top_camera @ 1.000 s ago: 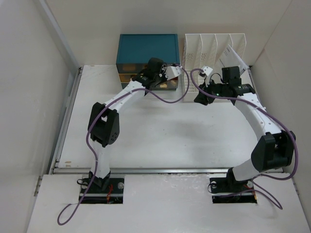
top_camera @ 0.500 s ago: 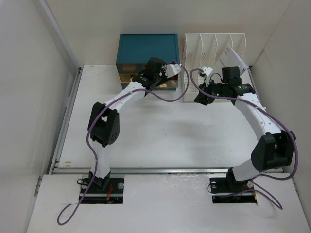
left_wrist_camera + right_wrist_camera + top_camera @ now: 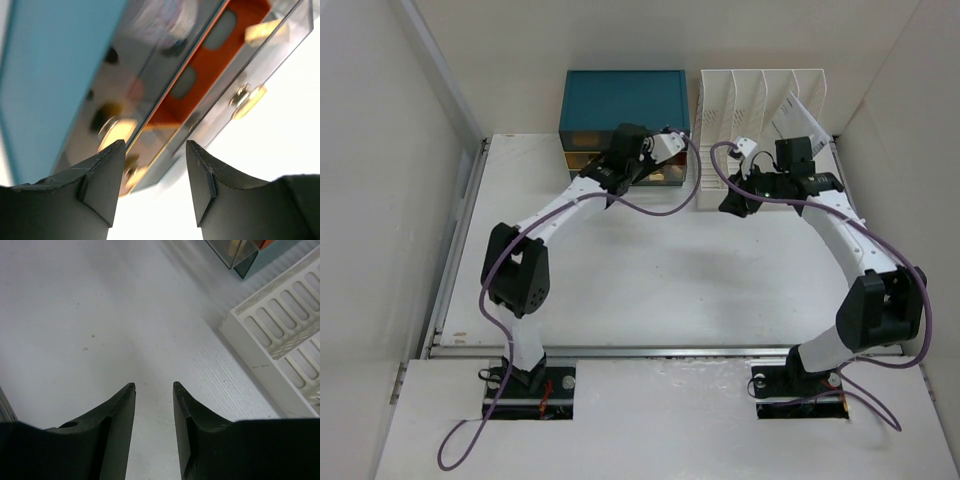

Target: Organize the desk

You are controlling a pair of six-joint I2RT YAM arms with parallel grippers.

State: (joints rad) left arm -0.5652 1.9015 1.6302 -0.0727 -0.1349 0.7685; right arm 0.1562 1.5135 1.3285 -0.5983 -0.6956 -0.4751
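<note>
The left arm rises from its base at the near edge, bends at a black elbow over the left half of the desk and stretches forward and rightward to the far side, ending well above the desk in front of the teal rectangular drawer box (image 3: 623, 100). The left gripper (image 3: 155, 146) is released: its two dark fingers (image 3: 102, 180) stand apart with nothing between them, facing the box's clear plastic drawer fronts, where a round gold knob (image 3: 247, 100) and an orange shape inside one drawer show through. The right arm climbs from its base, folds at a black elbow near the right edge and reaches forward and inward, its wrist held in front of the white slotted plastic file rack (image 3: 760, 95). The right gripper (image 3: 154, 385) is also released, empty, its fingers parted and pointed down at bare tabletop, with the rack's slotted wall to its right in the wrist view. A purple cable (image 3: 650, 205) loops along each arm. The large flat white rectangular desk (image 3: 640, 270) lies under both arms and fills the middle of the top view; its long axis appears to run left to right, parallel to the row of arm bases, with a metal rail (image 3: 620, 351) along the near long edge. The drawer box and file rack stand side by side at its far edge.
</note>
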